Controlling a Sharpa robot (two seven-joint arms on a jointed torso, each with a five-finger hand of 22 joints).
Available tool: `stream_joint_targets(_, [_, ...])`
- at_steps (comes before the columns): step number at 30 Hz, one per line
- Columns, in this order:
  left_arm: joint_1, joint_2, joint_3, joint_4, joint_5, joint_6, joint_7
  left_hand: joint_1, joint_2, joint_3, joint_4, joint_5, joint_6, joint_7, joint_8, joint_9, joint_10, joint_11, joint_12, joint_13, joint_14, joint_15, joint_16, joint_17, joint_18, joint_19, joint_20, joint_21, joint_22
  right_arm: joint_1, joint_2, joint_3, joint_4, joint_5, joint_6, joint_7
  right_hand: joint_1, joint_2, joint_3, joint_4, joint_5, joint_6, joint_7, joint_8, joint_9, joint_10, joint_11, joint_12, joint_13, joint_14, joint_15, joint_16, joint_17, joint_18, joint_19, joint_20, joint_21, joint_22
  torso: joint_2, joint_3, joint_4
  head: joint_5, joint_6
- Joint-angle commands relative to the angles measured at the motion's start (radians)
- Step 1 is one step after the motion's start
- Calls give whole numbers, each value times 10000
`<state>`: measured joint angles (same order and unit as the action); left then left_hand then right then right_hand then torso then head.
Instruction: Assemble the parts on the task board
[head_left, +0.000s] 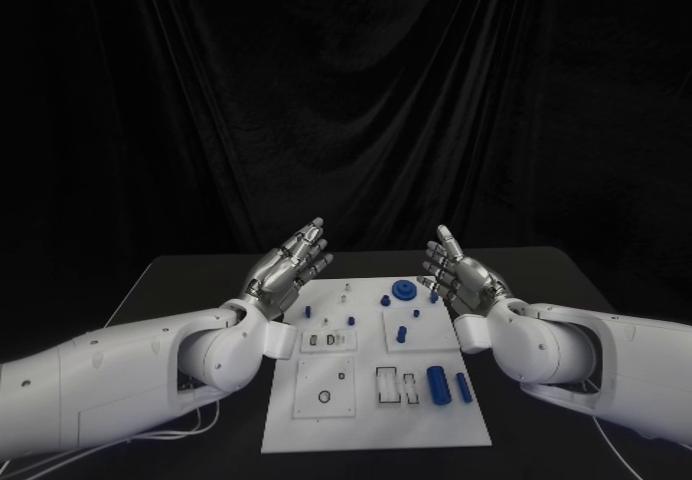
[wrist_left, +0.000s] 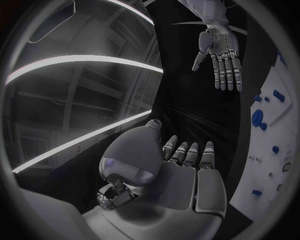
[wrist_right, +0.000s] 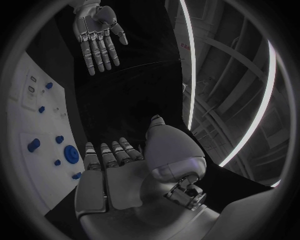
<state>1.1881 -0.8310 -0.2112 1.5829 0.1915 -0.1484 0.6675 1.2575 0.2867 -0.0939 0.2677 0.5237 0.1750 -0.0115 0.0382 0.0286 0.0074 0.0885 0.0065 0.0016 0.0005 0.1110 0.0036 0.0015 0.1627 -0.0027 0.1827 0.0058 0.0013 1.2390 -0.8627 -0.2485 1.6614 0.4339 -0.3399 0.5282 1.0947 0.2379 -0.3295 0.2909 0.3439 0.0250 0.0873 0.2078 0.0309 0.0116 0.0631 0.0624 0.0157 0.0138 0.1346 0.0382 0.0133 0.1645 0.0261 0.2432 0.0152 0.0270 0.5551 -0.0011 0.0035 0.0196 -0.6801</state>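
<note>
The white task board (head_left: 368, 415) lies in the middle of the black table. Blue parts sit on it: a round gear-like piece (head_left: 405, 291) near the far end, small pegs (head_left: 400, 335) in the middle, and two blue cylinders (head_left: 438, 385) at the near right. My left hand (head_left: 290, 264) hovers above the board's far left edge, fingers straight and apart, holding nothing. My right hand (head_left: 459, 273) hovers above the far right edge, also flat and holding nothing. The left wrist view shows my left palm (wrist_left: 181, 175), my right hand (wrist_left: 219, 52) and the board (wrist_left: 275, 145). The right wrist view shows my right palm (wrist_right: 119, 175), my left hand (wrist_right: 97, 37) and the gear (wrist_right: 70, 153).
The black table (head_left: 188, 280) extends to both sides of the board, with a black curtain behind it. White cables (head_left: 188, 428) trail on the table under my left arm. Rectangular slots (head_left: 387, 385) and small holes mark the board's near half.
</note>
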Motion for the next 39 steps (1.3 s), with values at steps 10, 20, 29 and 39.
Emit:
stream_joint_targets(10, [-39,-75,6,-291,207,1128,1144,556,-93,190,158,305,523,297,155,63,1305,665,783,366,186,209,319,124,-299,54,115,-33,10,-40,-116,9,-426,-190,1847,-20,887,-128,-66,-30,307,153,-122,1556,150,724,1343,2468,363,1209,533,2246,500,110,1399,456,952,334,2,-3,12,247,-894])
stream_joint_targets(20, [-29,-799,7,-278,-665,1535,1505,1184,-390,731,-238,603,1983,967,690,245,1655,1169,2286,541,875,810,1325,340,38,1357,1033,774,537,287,-506,10,-745,-1068,2643,-108,3456,-470,837,-1313,2263,983,245,5584,709,1777,1719,6531,800,4956,792,4974,1248,-58,6236,450,3303,1154,35,-37,12,462,-1535])
stream_joint_targets(29, [53,-1540,7,-28,-1344,1459,1772,1186,-649,1155,-503,699,2745,1189,876,283,2044,1391,3299,622,1672,1122,2230,455,-190,2468,1113,1422,846,1421,-472,11,-1210,-4512,2070,-1210,5013,-842,1502,-2684,1953,2621,607,6335,787,3202,1201,7560,830,8743,-340,6189,1682,203,9480,-518,5899,2307,384,-129,29,722,-1787])
stream_joint_targets(39, [122,-1948,8,172,-1434,1587,1796,1202,-855,1323,-775,730,3018,1246,929,309,2147,1517,3595,629,1874,1252,2455,473,-355,2754,1107,1580,907,2570,109,10,-1923,-11376,1210,-3495,5562,-1217,1837,-2074,45,4388,405,5500,341,5408,631,6641,459,11496,-1190,8632,2831,-81,11240,-1224,10503,6323,1042,-294,119,612,-1252])
